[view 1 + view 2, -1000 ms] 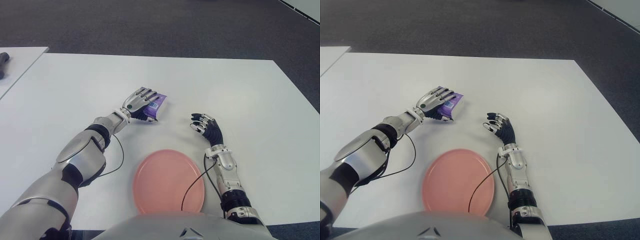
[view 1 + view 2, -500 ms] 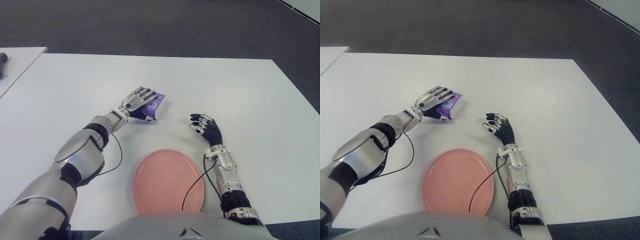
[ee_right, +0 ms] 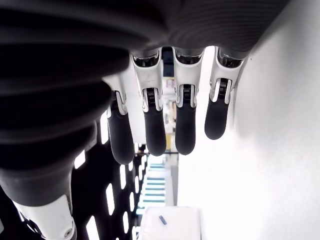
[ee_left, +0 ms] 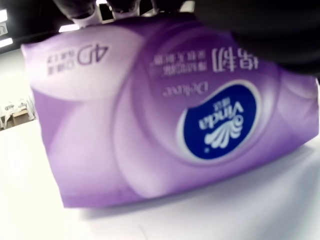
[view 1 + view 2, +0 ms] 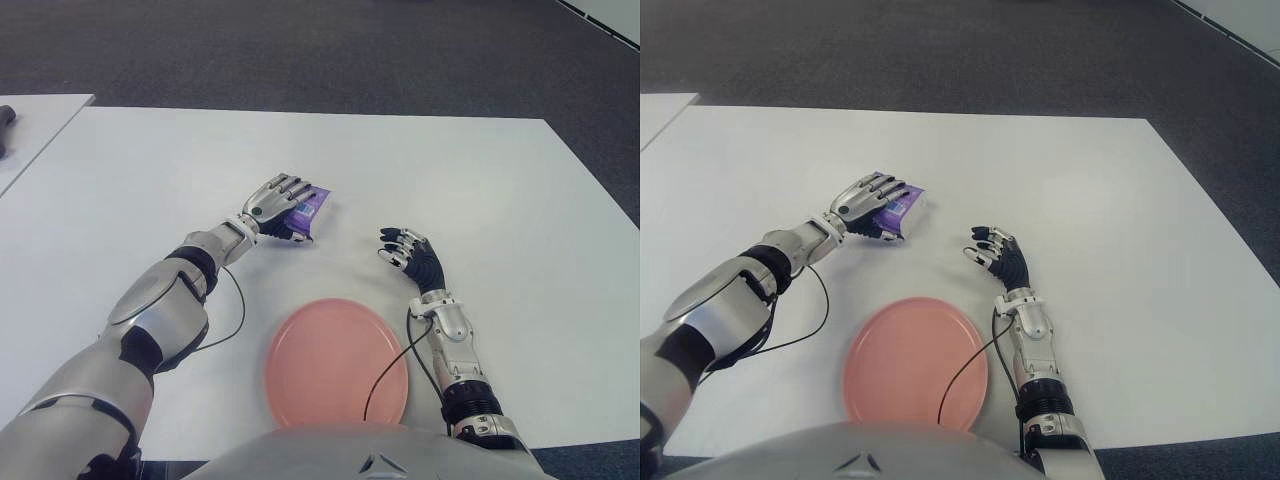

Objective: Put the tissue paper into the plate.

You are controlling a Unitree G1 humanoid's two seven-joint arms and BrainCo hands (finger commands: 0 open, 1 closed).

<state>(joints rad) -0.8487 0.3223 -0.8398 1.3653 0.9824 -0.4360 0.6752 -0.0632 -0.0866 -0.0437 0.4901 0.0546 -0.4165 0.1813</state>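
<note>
While the left hand (image 5: 278, 196) is reaching out over the white table (image 5: 480, 180), its fingers are wrapping down over the purple Vinda tissue pack (image 5: 309, 208), so it's gripping the pack from above. From what the left wrist view is showing, the pack (image 4: 170, 130) is sitting low against the table, and I honestly can't tell if it's touching the surface or lifted a hair. It's lying well beyond the pink plate (image 5: 337, 362), which is sitting near the table's front edge, close to the robot's body, with nothing in it. The right hand (image 5: 413, 256) is showing off to the right of the pack and just past the plate's far right side, fingers loosely extended and gripping nothing. A thin black cable (image 5: 385, 372) is trailing across the plate's right part from the right forearm.
</note>
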